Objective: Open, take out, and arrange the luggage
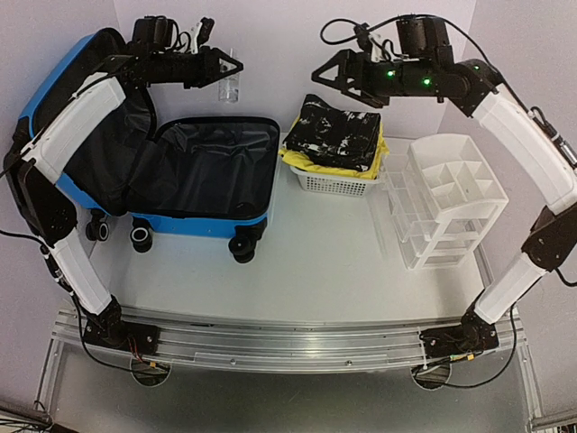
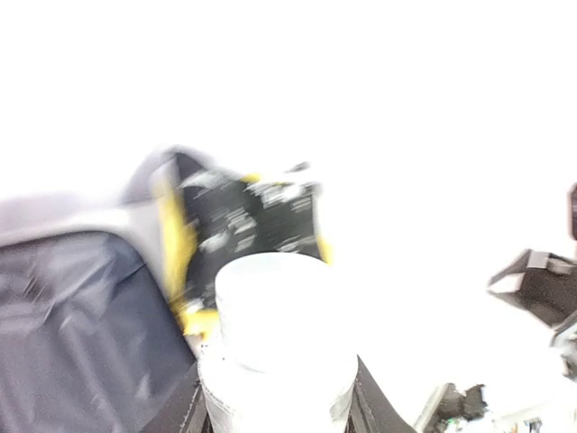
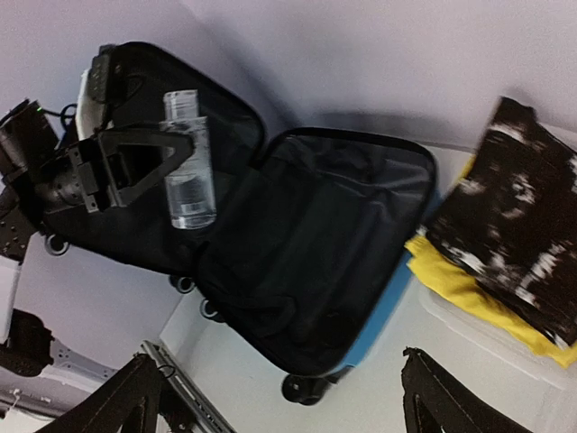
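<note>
Over open luggage [image 1: 212, 158], left gripper [image 1: 233, 69] clasps bottle [image 1: 229, 88] — right gripper [image 3: 278, 361] gapes; basket [image 1: 335, 186] holds clothes [image 1: 338, 133].

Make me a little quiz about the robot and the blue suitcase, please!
1. True or false: the suitcase is lying open, so you can see its black lining.
2. Pick one. What is in the left gripper?
A. a clear bottle
B. a yellow cloth
C. nothing
3. Fill the gap: the black-and-white bag sits on top of something yellow in the white ____.

Key
1. True
2. A
3. basket
</note>
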You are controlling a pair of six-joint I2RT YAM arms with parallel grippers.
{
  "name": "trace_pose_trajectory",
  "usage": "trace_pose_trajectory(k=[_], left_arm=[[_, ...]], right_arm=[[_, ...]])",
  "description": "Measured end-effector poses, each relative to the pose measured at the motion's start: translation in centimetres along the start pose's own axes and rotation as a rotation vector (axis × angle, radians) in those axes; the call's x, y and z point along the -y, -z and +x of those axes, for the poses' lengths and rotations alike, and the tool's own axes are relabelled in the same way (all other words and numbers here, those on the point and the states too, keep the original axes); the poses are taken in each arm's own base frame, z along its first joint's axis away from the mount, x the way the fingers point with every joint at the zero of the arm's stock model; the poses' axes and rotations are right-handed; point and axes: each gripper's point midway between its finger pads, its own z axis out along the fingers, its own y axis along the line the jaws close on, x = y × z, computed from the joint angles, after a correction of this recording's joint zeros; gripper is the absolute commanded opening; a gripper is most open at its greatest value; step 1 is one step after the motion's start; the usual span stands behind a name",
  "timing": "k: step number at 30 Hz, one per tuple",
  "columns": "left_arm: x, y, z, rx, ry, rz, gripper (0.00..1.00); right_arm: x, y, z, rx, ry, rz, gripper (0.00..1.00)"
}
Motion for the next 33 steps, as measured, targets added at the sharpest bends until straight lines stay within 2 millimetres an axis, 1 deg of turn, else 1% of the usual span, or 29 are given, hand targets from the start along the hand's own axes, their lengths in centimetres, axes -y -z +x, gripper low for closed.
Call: trace_pose_trajectory(k=[2,3,5,7,10,12,16,18,22,23,26,29,30,33], left_arm=[[2.6,1.4,-1.1,0.045,-0.042,0.091,0.00],[3.6,2.0,-1.4,0.062,-0.058,0.130,0.00],[5.1,2.6,-1.4,0.075,-0.084,0.197,0.00],[5.9,2.6,-1.0,0.074,-0.101,0.242,0.00],[6.6,2.2,-0.2,0.059,-0.111,0.286,0.00],[7.2,2.2,0.1,0.051,-0.118,0.312,0.00],[8.4,2.4,-0.2,0.068,-0.144,0.359,0.00],[8.7,2.4,-0.2,0.072,-0.149,0.371,0.00],[8.7,2.4,-0.1,0.080,-0.136,0.394,0.00],[8.7,2.5,-0.2,0.085,-0.132,0.404,0.00],[9.2,2.6,-0.3,0.095,-0.130,0.421,0.00],[9.8,2.7,-0.4,0.099,-0.131,0.441,0.00],[9.9,2.7,-0.4,0.100,-0.132,0.447,0.00],[10.0,2.8,-0.4,0.102,-0.130,0.453,0.00]], right_arm=[[-3.4,-1.7,-0.3,0.023,0.047,-0.123,0.88],[-4.7,-2.5,-0.3,0.030,0.062,-0.175,0.88],[-6.8,-4.3,-0.3,0.047,0.083,-0.267,0.88],[-8.3,-6.0,-0.3,0.067,0.091,-0.346,0.87],[-10.2,-8.5,-0.1,0.083,0.086,-0.447,0.84],[-11.0,-10.1,0.1,0.081,0.077,-0.489,0.80],[-11.9,-12.1,0.3,0.081,0.059,-0.543,0.73],[-12.0,-12.4,0.4,0.077,0.055,-0.557,0.65],[-12.1,-12.3,0.3,0.076,0.057,-0.564,0.44],[-12.0,-12.4,0.3,0.073,0.054,-0.563,0.42],[-11.8,-12.6,0.1,0.079,0.051,-0.561,0.46],[-11.9,-12.7,0.2,0.079,0.049,-0.564,0.42],[-12.0,-12.7,0.2,0.080,0.050,-0.565,0.37],[-12.2,-12.6,0.0,0.091,0.060,-0.572,0.11]])
